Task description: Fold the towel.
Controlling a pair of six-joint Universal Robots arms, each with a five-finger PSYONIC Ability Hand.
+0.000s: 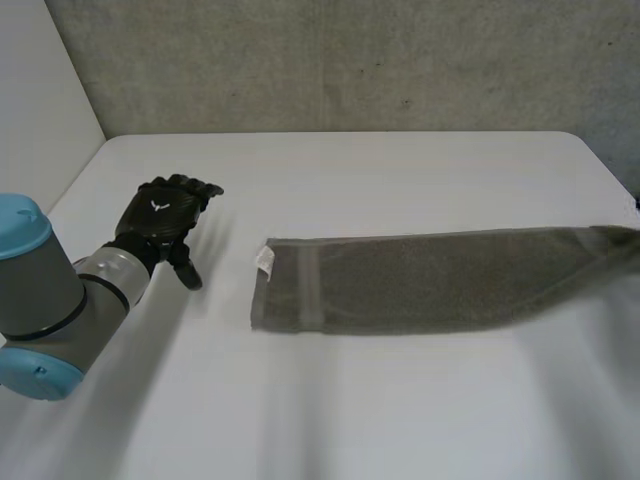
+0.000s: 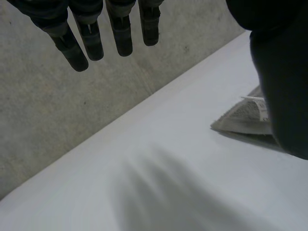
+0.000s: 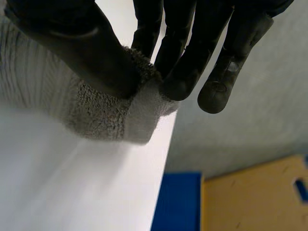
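Long grey towel (image 1: 430, 280) stretched across white table (image 1: 400, 170); right hand (image 3: 86, 48) pinching one end between thumb and fingers (image 3: 178, 82); left hand (image 1: 165, 215) near other end, fingers straight, apart.

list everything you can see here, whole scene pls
towel: one, grey-brown, folded into a long strip across the table from its middle to its right edge
label: one, white, on the towel's left end
table: one, white, under the towel
wall: one, grey concrete, behind the table
panel: one, blue, beyond the table edge by the right hand
board: one, yellow-brown, next to the blue panel
left arm: one, grey with light-blue caps, over the table's left side
left hand: one, black, fingers straight, left of the towel and not touching it
right hand: one, black, pinching the towel's right end between thumb and fingers
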